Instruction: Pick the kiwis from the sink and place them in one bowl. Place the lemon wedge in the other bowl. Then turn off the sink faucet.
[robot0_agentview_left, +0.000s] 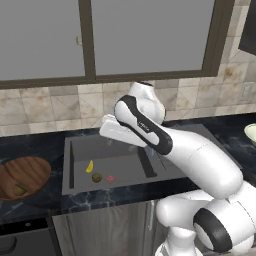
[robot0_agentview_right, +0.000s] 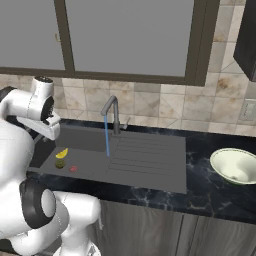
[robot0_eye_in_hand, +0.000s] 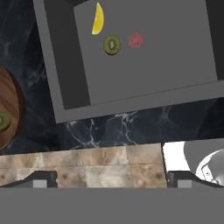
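One kiwi (robot0_eye_in_hand: 3, 121) already sits in the wooden bowl (robot0_eye_in_hand: 11, 94) on the counter left of the sink (robot0_eye_in_hand: 131, 94); so the kiwi step is half done, by my reckoning; the gripper (robot0_eye_in_hand: 111, 180) hangs above the basin with its jaws spread wide and nothing between them; down on the sink floor the second kiwi (robot0_eye_in_hand: 112, 45) lies between the lemon wedge (robot0_eye_in_hand: 98, 19) and a small red slice (robot0_eye_in_hand: 136, 40), just beside both; the next move calls for a descent straight onto that kiwi without nudging its neighbours; the pale bowl (robot0_agentview_right: 235, 165) waits well off to the right, with nothing in it as far as I can see; the faucet (robot0_agentview_right: 113, 113) runs a thin blue stream.
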